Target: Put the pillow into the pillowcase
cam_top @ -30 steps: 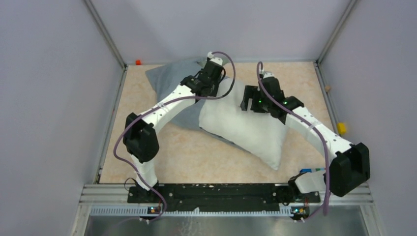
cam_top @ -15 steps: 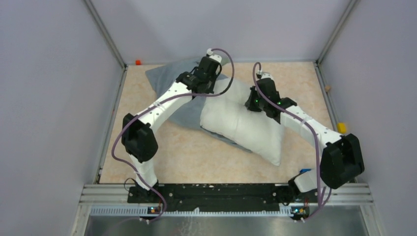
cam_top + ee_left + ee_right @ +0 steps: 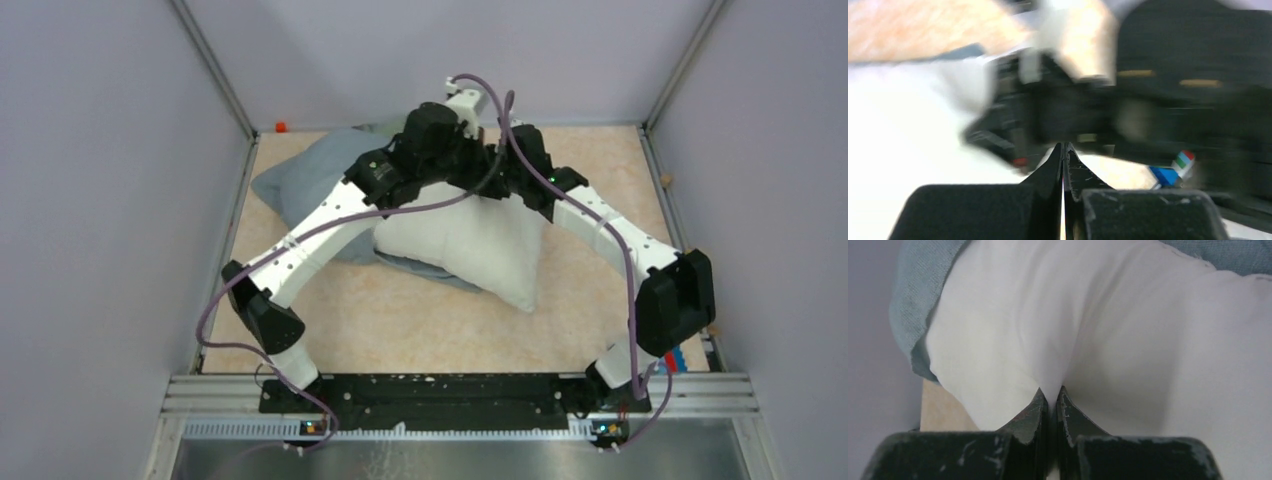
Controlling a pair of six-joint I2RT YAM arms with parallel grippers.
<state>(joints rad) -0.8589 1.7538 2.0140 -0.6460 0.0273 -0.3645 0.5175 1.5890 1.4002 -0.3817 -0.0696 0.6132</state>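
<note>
- Right hand: fingers closed tight, pinching a fold of the white pillow.
- Left hand: fingers pressed together. Its view is blurred, and I see nothing between them, so I cannot tell if any cloth is caught.
- The pillow lies mid-surface, right below both hands, with its near corner pointing toward my right arm's base.
- The pillowcase lies left of the pillow. Its grey hem laps around the pillow's far-left end, and some grey shows beneath.
- Judgement: the pillow has to travel leftward, deeper into the sack. My left arm is nearer the sack, and my right has the pillow.
- Room: the surface is bare on the near side and to the right. The pillowcase sits near the left edge, so there is little slack there.
</note>
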